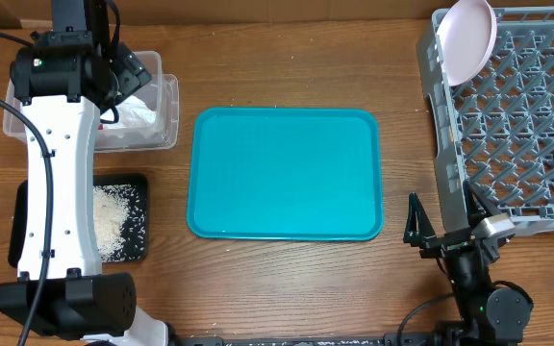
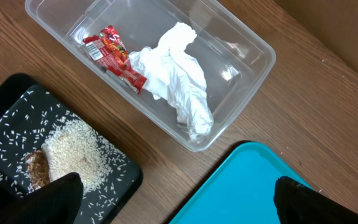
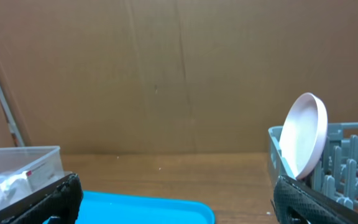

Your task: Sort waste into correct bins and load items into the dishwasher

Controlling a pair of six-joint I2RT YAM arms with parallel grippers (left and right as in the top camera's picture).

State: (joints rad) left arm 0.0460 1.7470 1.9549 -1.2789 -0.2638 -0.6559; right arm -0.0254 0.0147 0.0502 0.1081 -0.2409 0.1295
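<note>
Hanging released, both jaws empty; napkin [image 2: 180, 84], wrapper [image 2: 114, 57] in clear tub [image 2: 244, 40]; pink dish [image 1: 469, 38] standing in rack [image 1: 513, 135].

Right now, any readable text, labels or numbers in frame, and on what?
White print on the red wrapper in the clear tub: too small and blurred to read.
No other words, numbers or signs show in any view.

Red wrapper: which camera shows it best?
Left wrist view: the red wrapper lies unobstructed in the clear tub, beside the napkin. Overhead, the left arm covers it. The right wrist view gives only a distant red speck through the tub wall.
</note>
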